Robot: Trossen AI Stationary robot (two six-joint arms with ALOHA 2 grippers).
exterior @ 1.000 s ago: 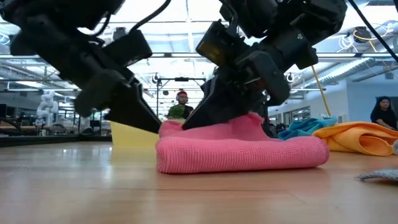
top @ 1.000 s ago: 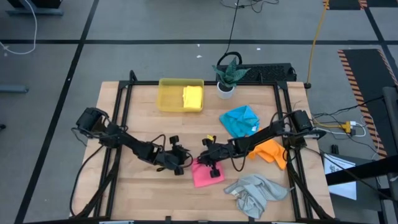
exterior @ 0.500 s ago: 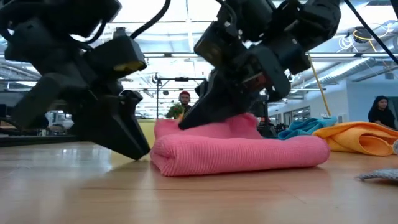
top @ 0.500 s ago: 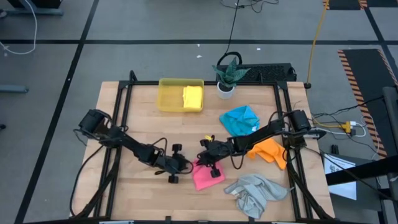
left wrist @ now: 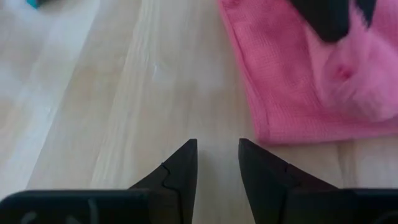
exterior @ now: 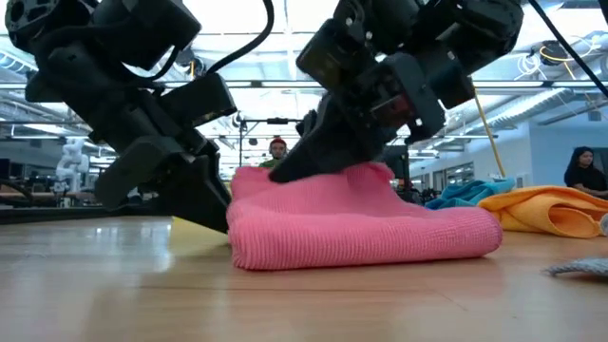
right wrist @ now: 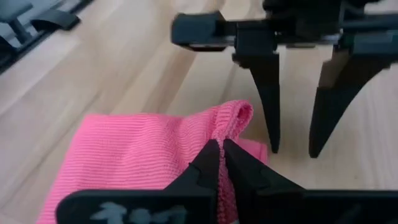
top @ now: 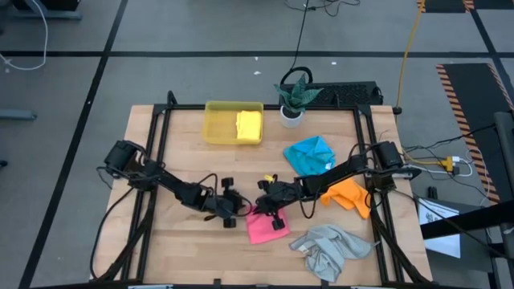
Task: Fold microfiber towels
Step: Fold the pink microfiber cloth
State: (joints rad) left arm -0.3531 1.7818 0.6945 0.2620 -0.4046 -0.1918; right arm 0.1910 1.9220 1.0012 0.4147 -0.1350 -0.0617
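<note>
A pink towel (top: 267,227) lies folded over on the table's middle near part, and shows as a thick pad (exterior: 370,228) in the low view. My right gripper (right wrist: 222,152) is shut on its upper cloth near the far left corner. My left gripper (left wrist: 217,148) stands open just left of that corner, its fingertips down by the bare wood with nothing between them. In the right wrist view its two fingers (right wrist: 268,93) stand just beyond the towel's edge. My right gripper pinches a raised pucker of the pink towel's top cloth (right wrist: 229,124) between its two shut fingers, near the towel's far left corner; one layer or several, I cannot tell. The fingers slant down from the table's right. The rest of the towel lies on the table.
A yellow plastic tray (top: 217,124) holding a folded yellow towel (top: 250,126) sits at the far side, with a potted plant (top: 293,100) beside it. A blue towel (top: 312,154), an orange one (top: 350,194) and a crumpled grey one (top: 329,247) lie to the right.
The pink towel's left end has bunched up higher under my right gripper, which stays shut on it. My left gripper has sunk a little beside the towel's left end and stays open.
</note>
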